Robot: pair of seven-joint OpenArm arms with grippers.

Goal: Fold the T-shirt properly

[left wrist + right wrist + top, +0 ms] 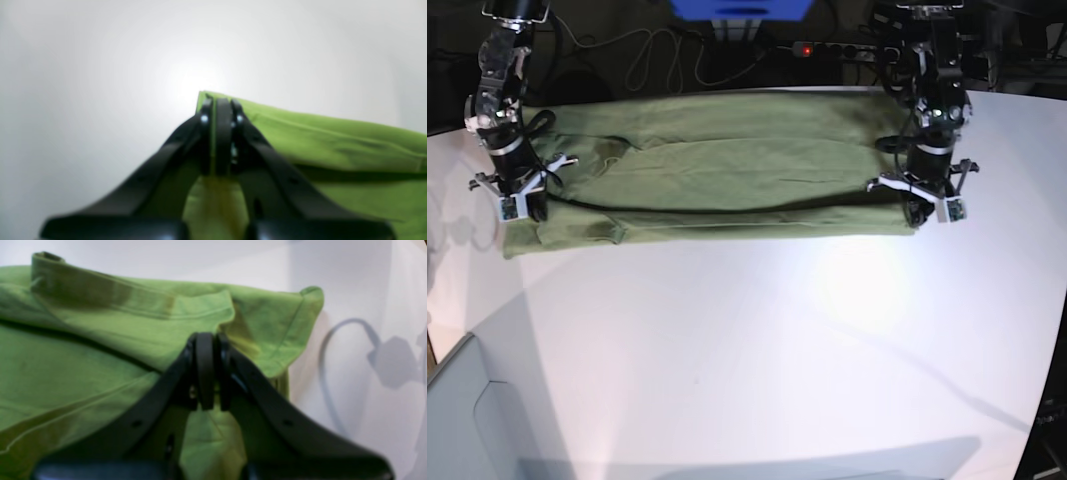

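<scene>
Currently mid-fold, lengthwise pass, as I judge it: the T-shirt (pixel 717 165) lies stretched as a long band across the far half of the white tabletop (pixel 757 340), running from one arm to the other, with a layer doubled over along its near edge.

Left hand (pixel 220 110): jaws pressed together, pinching a corner of the green cloth; a sliver of fabric shows between the pads. That corner is the end of the band on the base view's right, at its near edge.

Right hand (pixel 206 340): jaws likewise closed, with fabric bunched under and around the tips near a sleeve hem. Whether cloth actually sits between the pads is not plain from the wrist view; it looks gripped. This hand is at the opposite end of the band, on the base view's left.

Both hands are raised, well above the tabletop, well apart, one at each end.

Judgement on the next move: both ends must travel together at even height so the held edge stays taut and straight; uneven motion would skew the fold. The sleeve end looks rumpled and may need smoothing.

Folding across the width not yet done
</scene>
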